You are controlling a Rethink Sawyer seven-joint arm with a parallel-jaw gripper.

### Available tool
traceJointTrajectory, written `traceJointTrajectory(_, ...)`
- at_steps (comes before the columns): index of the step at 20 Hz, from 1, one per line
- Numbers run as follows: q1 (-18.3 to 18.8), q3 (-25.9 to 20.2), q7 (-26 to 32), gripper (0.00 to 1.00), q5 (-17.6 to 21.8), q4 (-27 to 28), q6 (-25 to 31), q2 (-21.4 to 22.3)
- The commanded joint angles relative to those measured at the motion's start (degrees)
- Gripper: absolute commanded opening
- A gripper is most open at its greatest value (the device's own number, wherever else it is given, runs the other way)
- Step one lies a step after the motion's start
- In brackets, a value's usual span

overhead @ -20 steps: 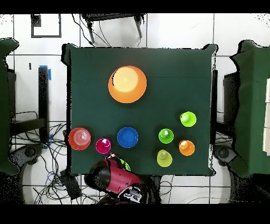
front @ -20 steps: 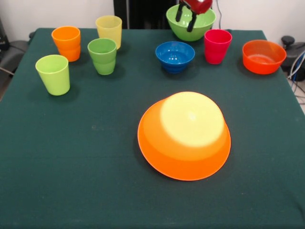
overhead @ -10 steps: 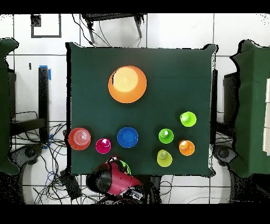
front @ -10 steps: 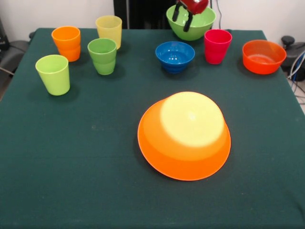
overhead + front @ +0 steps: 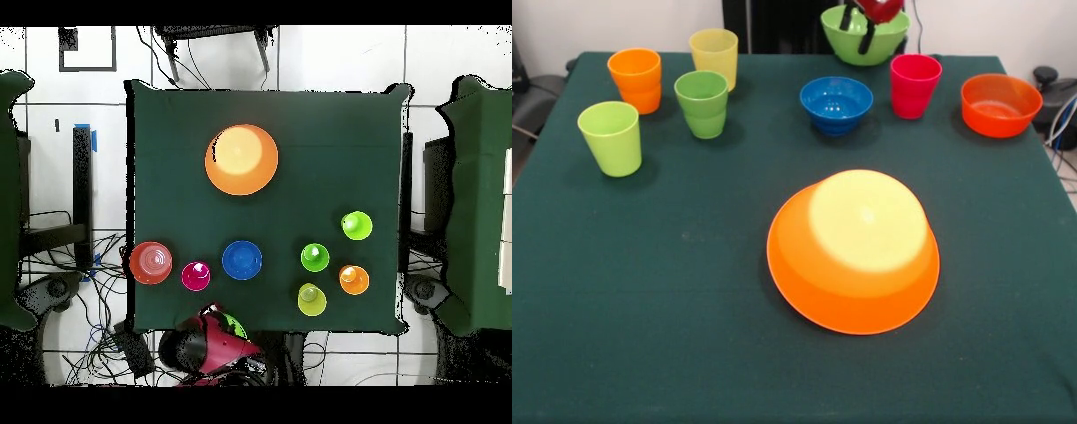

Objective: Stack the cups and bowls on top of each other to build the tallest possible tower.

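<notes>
My gripper is at the table's far edge, shut on the rim of the large light green bowl and holding it just above the cloth. In the overhead view the red arm covers most of that bowl. The very large orange bowl lies upside down mid-table, alone. The small blue bowl, red-pink cup and red-orange bowl stand in a row near the gripper. The orange, pale yellow, green and lime green cups stand at far left. No purple bowl shows.
The green cloth table carries everything. Cables and dark chairs lie on the tiled floor round it. In the overhead view the orange bowl sits well apart from the row of small pieces.
The gripper has sunk a little and drawn back toward the robot's base, and the light green bowl has come with it. Nothing else moved.
</notes>
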State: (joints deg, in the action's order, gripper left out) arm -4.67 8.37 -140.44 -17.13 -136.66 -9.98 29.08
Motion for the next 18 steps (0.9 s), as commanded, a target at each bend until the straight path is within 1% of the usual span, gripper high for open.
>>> traceJointTrajectory(1, 0.32, -7.59, -16.21, 1.0, -3.07, 0.11, -3.53, -3.13)
traceJointTrajectory(4, -0.01, -6.99, -16.19, 1.0, -2.55, 1.09, -4.19, -3.97)
traceJointTrajectory(7, -0.47, -5.28, -14.81, 1.0, -1.56, 2.96, -5.17, -4.91)
traceJointTrajectory(9, 0.76, -4.83, -13.08, 1.0, 0.6, 4.74, -6.79, -5.75)
traceJointTrajectory(10, 0.96, -4.16, -12.03, 0.0, 2.21, 5.85, -9.37, -6.43)
traceJointTrajectory(13, 0.95, -3.74, -12.41, 0.0, 4.46, 6.57, -14.54, -7.41)
traceJointTrajectory(15, 1.43, -3.65, -11.94, 0.0, 5.26, 6.52, -14.8, -6.93)
traceJointTrajectory(16, 2.14, -3.99, -10.8, 0.0, 5.46, 6.08, -12.01, -5.37)
traceJointTrajectory(18, 2.85, -4.12, -9.96, 0.0, 5.71, 5.6, -8.44, -2.7)
